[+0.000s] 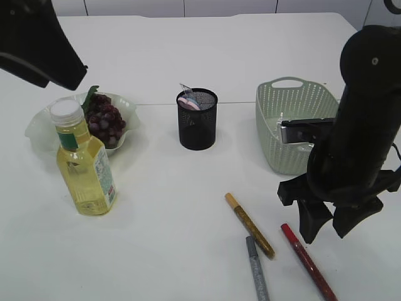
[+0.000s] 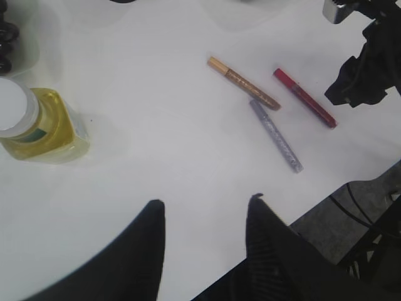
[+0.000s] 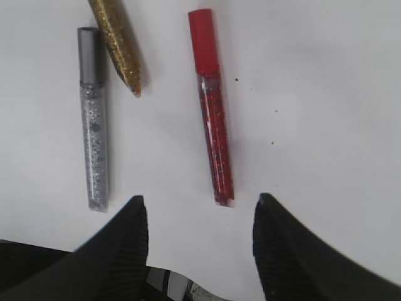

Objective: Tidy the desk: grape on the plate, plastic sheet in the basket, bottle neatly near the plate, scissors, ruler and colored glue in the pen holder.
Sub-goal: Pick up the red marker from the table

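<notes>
Here, right fingers hover above red glue.

Basket interior — partly behind right arm

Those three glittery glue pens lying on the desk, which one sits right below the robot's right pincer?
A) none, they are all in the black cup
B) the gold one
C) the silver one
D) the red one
D: in the right wrist view the red glue pen lies below the open fingers of the right pincer, with the silver glue pen and gold glue pen off to the side.
</notes>
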You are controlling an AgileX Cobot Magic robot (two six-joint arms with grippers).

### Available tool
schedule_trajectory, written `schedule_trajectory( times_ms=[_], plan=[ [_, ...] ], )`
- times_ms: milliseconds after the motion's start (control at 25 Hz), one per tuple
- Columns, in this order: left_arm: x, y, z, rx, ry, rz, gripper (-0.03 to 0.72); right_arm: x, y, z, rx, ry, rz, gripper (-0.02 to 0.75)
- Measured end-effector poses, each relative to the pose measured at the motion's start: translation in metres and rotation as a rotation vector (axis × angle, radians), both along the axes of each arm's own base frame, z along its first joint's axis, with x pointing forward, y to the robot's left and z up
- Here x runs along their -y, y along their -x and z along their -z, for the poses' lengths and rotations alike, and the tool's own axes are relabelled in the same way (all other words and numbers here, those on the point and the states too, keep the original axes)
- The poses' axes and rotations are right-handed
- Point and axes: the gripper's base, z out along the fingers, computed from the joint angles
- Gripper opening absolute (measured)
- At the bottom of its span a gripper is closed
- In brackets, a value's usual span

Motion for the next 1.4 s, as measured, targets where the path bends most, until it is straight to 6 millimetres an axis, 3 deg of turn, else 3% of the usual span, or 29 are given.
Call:
schedule_trajectory(
  times_ms=[400, 640, 920, 1400],
  plan=[
    [0.0, 0.0, 0.0, -0.001, 0.002, 0.0, 0.318, -0.003, -0.008, 0.002, 0.078, -0.03, 0.012, 0.398],
    [0.0, 0.0, 0.0, -0.002, 0.003, 0.001, 0.318, -0.006, -0.015, 0.02, 0.058, -0.026, 0.021, 0.398],
    [0.0, 0.0, 0.0, -0.003, 0.005, 0.001, 0.318, -0.008, -0.019, 0.055, -0.043, 0.012, 0.024, 0.393],
    [0.0, 0.0, 0.0, -0.003, 0.005, 0.001, 0.317, -0.007, -0.024, 0.071, -0.037, 0.043, 0.005, 0.37]
  ],
)
